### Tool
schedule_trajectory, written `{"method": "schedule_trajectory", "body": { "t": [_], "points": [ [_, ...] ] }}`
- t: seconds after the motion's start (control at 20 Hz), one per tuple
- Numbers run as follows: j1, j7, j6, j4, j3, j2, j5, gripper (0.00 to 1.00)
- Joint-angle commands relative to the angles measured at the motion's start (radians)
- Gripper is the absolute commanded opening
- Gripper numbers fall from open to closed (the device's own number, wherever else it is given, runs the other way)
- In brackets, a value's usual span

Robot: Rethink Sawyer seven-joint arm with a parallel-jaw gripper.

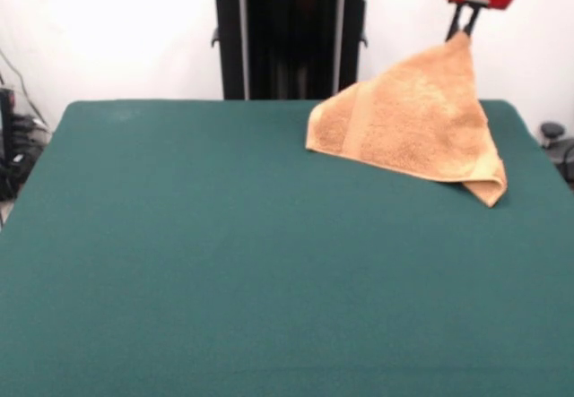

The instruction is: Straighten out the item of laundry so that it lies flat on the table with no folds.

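dark green felt-like cloth covers the table (224, 263), which fills most of the front view. all positions below are given relative to the towel.

the towel (408, 124), orange-tan terry cloth, sits toward the table's far right area. it hangs as a tent-like triangle: the top corner is raised above the table surface, and the lower edge rests on the green cloth. a flat woven band runs along the towel's left side, parallel to the left edge. the lower right corner is folded under into a small point that touches the table. the lower left corner lies on the table surface.

the black pedestal (291, 34) stands behind the table, to the left of the towel's raised corner.

the gripper (464, 30) is directly above the towel's top corner. its red housing is at the picture's top edge, and the dark fingers (470, 19) are clenched on that corner, holding it up off the table.
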Motion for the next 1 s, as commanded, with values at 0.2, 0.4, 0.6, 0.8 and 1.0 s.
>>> {"method": "schedule_trajectory", "body": {
  "t": [0.2,0.4,0.6,0.8,1.0],
  "points": [
    [-0.013,0.277,-0.072,0.016,0.037,0.089,0.054,0.00],
    [-0.054,0.268,-0.093,0.029,0.073,0.081,0.038,1.00],
    [-0.043,0.283,-0.086,0.031,0.070,0.081,0.051,1.00],
    [-0.038,0.289,-0.074,0.031,0.071,0.077,0.058,1.00],
    [-0.005,0.279,0.057,-0.020,0.008,0.049,0.060,1.00]
  ]
}}
